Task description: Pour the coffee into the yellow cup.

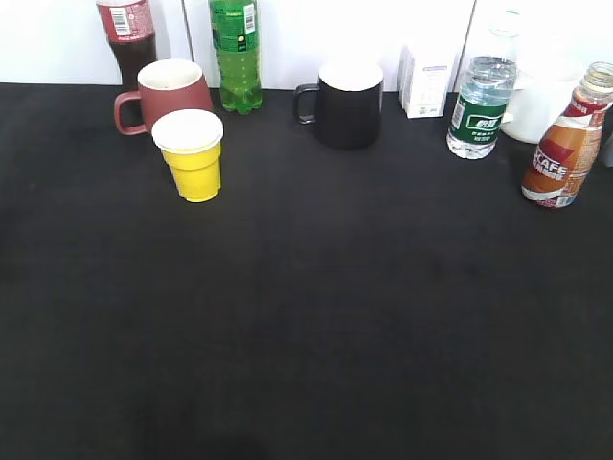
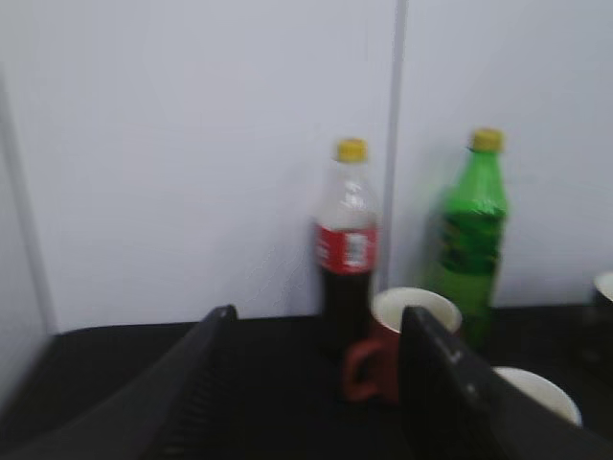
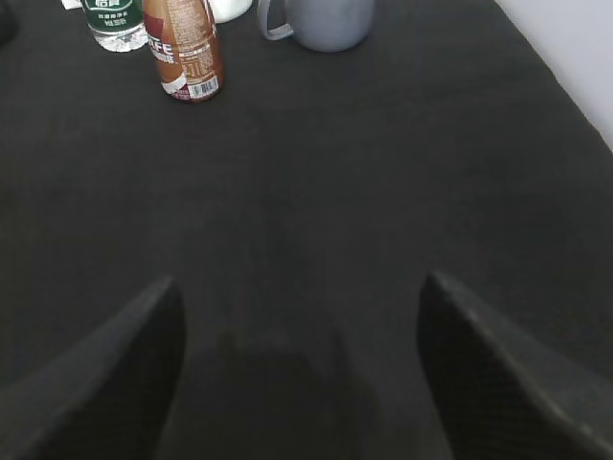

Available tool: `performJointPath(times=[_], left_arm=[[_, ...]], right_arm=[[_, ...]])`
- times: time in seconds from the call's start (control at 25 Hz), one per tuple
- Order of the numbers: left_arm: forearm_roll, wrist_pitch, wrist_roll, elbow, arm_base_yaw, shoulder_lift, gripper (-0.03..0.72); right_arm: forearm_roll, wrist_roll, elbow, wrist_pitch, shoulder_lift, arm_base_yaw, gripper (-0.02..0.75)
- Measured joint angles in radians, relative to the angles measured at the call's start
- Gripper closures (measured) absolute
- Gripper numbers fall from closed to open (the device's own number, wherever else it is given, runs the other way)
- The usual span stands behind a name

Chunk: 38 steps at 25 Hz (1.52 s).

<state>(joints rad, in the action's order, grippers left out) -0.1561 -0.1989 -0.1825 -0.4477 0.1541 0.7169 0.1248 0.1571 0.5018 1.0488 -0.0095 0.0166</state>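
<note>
So your coffee [image 1: 562,144] was standing upright at about 3 o'clock on the black table [image 1: 316,326], right by the right edge, cap apparently off as far as I could tell. The yellow cup [image 1: 193,153] sat way over at 10 o'clock, well apart from it, white inside and looking empty. So nothing was done yet: no grab, no lift, no pour. Whole job was left.

Your right gripper [image 3: 297,364] was spread wide with nothing in it, the coffee far off at its 11 o'clock with a green-label water bottle [image 3: 113,24] just beside it and a grey mug [image 3: 321,21] near. Left gripper [image 2: 311,383] was also open and empty, facing the cola bottle [image 2: 349,249], green soda bottle [image 2: 471,230] and red mug [image 2: 402,335].

Room-wise, the middle and near part of the table were bare, so plenty of space to carry across. Tight spots, I'd say: the water bottle next to the coffee, and the red mug touching or nearly touching the cup at its 11 o'clock. The black mug [image 1: 345,103] sat at 12, clear of the path.
</note>
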Motion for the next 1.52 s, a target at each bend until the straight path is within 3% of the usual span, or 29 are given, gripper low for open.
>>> performJointPath(times=[0.12,0.2,0.32,0.4,0.48,0.52,0.84,0.92,1.08,1.16,1.24,1.32,1.44,1.52], left_arm=[[-0.012,-0.341,0.02,0.123,0.17,0.275,0.281],[-0.011,-0.485,0.083,0.131,0.234,0.465,0.281],[0.076,-0.768,0.183,0.131,0.252,0.768,0.279],[0.123,-0.879,0.245,0.129,0.252,0.918,0.19],[0.135,-0.883,0.278,0.09,0.252,1.017,0.05],[0.146,-0.866,0.282,0.054,0.252,1.054,0.03],[0.252,-0.778,0.284,-0.347,0.252,1.394,0.022],[0.255,-0.779,0.284,-0.389,0.252,1.42,0.05],[0.244,-0.781,0.284,-0.391,0.246,1.424,0.239],[0.255,-0.771,0.286,-0.393,0.244,1.422,0.241],[0.423,-0.707,0.369,-0.393,0.243,1.382,0.244],[0.678,-0.687,0.493,-0.419,0.247,1.332,0.244],[1.07,-0.704,0.759,-0.554,0.253,1.325,0.244],[1.197,-0.783,0.829,-0.588,0.263,1.32,0.244]], right_arm=[[0.0,0.0,0.0,0.0,0.0,0.0,0.15],[0.0,0.0,0.0,0.0,0.0,0.0,0.15],[0.0,0.0,0.0,0.0,0.0,0.0,0.15],[0.0,0.0,0.0,0.0,0.0,0.0,0.15],[0.0,0.0,0.0,0.0,0.0,0.0,0.15],[0.0,0.0,0.0,0.0,0.0,0.0,0.15],[0.0,0.0,0.0,0.0,0.0,0.0,0.15],[0.0,0.0,0.0,0.0,0.0,0.0,0.15],[0.0,0.0,0.0,0.0,0.0,0.0,0.15],[0.0,0.0,0.0,0.0,0.0,0.0,0.15],[0.0,0.0,0.0,0.0,0.0,0.0,0.15],[0.0,0.0,0.0,0.0,0.0,0.0,0.15],[0.0,0.0,0.0,0.0,0.0,0.0,0.15],[0.0,0.0,0.0,0.0,0.0,0.0,0.15]])
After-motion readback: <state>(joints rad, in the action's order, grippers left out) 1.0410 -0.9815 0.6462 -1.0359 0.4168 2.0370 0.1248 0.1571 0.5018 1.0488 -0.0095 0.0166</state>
